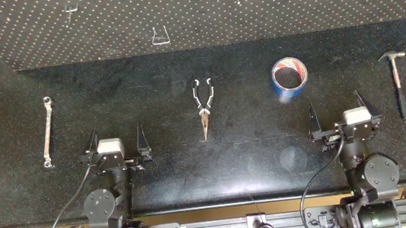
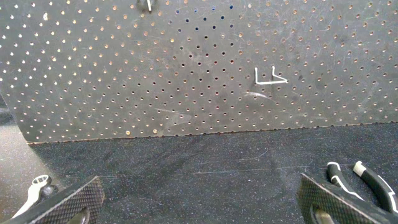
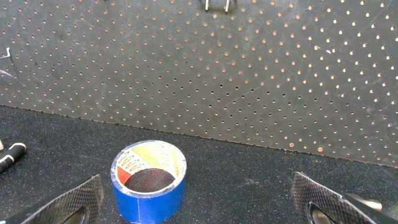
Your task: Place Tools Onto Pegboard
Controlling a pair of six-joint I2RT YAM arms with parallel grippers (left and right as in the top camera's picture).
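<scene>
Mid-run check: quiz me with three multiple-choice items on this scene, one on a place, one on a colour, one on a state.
1. The wrench lies: A at the far left, B in the middle, C at the far right.
2. The tape roll has an outer wrap that is: A red, B blue, C green.
3. The left gripper and right gripper are: A both open and empty, B both shut, C each holding a tool.

Key:
1 A, it lies outside the left gripper in the top view.
2 B, its wall shows blue.
3 A, each pair of fingers stands wide apart with nothing between.
</scene>
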